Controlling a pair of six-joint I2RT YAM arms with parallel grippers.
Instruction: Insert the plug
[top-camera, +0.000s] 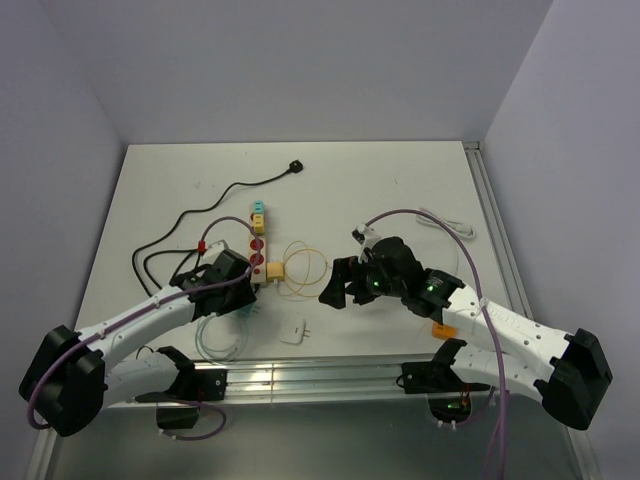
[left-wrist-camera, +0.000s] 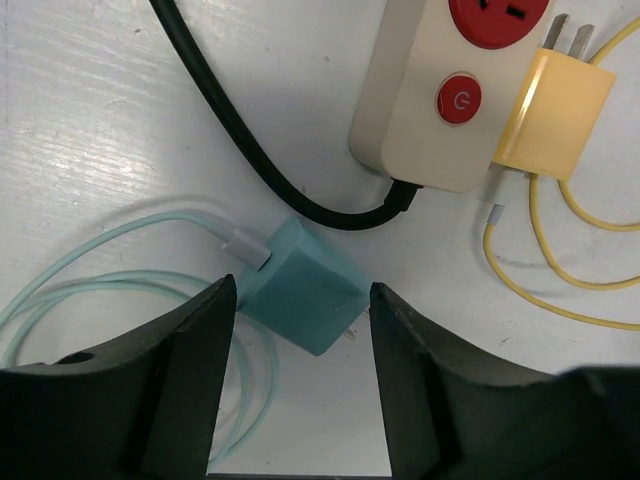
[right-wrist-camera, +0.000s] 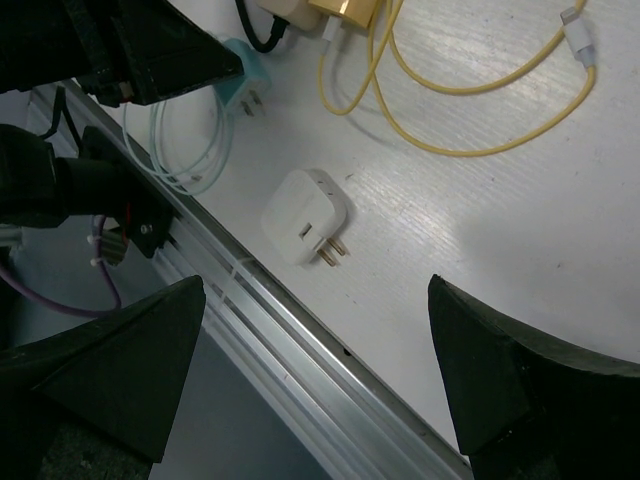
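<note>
A teal charger plug (left-wrist-camera: 300, 288) lies on the table with its prongs pointing down-right. My left gripper (left-wrist-camera: 302, 300) is open and straddles it, its fingers not touching it. The beige power strip (left-wrist-camera: 430, 100) with red sockets lies just beyond, and a yellow charger (left-wrist-camera: 555, 115) lies against its side. In the top view the left gripper (top-camera: 238, 295) is at the near end of the strip (top-camera: 258, 245). My right gripper (top-camera: 338, 288) is open and empty, hovering over the table to the right of and beyond a white charger (right-wrist-camera: 305, 217) with two prongs.
A black cable (left-wrist-camera: 240, 140) runs from the strip's end. A teal cable coil (top-camera: 220, 340) lies near the front rail (right-wrist-camera: 290, 330). A yellow cable loop (top-camera: 305, 270) lies between the arms. A white cable (top-camera: 450, 225) lies at the right.
</note>
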